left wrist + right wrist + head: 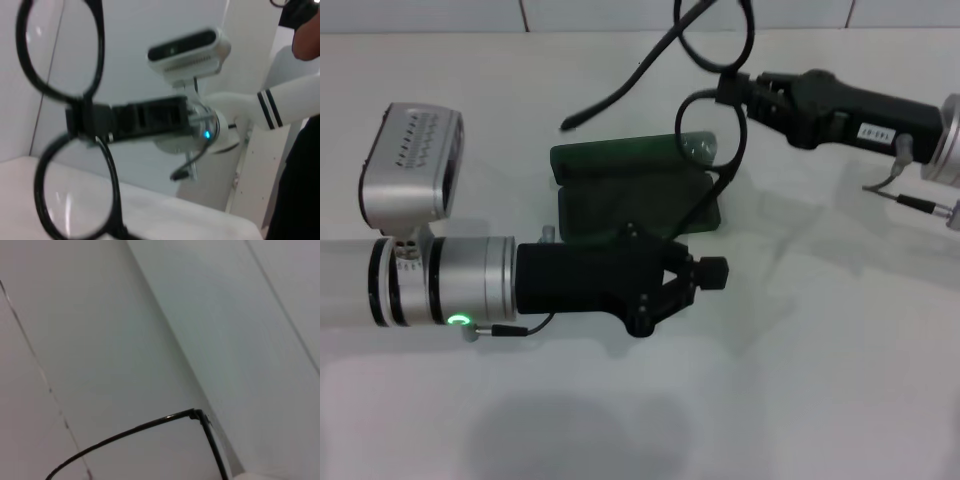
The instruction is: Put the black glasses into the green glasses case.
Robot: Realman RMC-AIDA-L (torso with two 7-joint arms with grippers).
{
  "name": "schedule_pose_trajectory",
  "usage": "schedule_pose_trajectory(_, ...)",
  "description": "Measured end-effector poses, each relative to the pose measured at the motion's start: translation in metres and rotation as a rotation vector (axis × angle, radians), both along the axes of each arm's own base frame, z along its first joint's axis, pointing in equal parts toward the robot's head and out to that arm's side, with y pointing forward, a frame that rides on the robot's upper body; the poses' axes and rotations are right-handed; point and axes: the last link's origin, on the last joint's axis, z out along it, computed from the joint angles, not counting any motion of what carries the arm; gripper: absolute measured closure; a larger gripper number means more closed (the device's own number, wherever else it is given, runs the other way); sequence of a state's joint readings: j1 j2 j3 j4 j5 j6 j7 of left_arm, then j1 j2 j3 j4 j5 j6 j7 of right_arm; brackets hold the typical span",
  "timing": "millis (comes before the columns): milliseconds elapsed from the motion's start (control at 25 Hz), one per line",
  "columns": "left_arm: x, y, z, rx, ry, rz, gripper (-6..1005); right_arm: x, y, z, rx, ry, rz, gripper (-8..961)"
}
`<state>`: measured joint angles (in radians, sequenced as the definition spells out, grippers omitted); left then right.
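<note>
You've got a small white label on the right arm, but its characters can't be read

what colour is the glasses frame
Black; the black glasses show best in the left wrist view.

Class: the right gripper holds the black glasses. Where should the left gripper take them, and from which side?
Likely a lens rim, from the robot's left. The right gripper pinches the bridge of the black glasses from the right, leaving both rims clear.
</note>
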<state>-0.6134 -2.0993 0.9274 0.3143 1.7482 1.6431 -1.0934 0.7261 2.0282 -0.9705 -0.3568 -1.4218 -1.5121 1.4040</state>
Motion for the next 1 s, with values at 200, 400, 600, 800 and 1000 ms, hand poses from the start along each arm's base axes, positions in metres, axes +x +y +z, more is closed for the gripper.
schedule_pose_trajectory(200,0.003,0.001,0.002,0.003,-0.026,0.0,1000,0.003,-0.002,-0.003,-0.01,-0.008,-0.009,894)
schedule_pose_trajectory(400,0.006,0.001,0.005,0.002,-0.048,-0.007,1000,0.012,-0.005,-0.005,-0.01,-0.028,-0.03,894)
schedule_pose_trajectory(600,0.009,0.004,0.009,0.023,-0.073,-0.001,1000,0.017,-0.01,-0.011,-0.03,-0.065,-0.029,894)
schedule_pose_trajectory(800,0.012,0.007,0.01,0.034,-0.082,-0.009,1000,0.022,-0.015,-0.019,-0.06,-0.111,-0.021,895)
schedule_pose_trajectory(1000,0.014,0.008,0.01,0.035,-0.082,-0.014,1000,0.02,-0.021,-0.024,-0.093,-0.142,0.019,895)
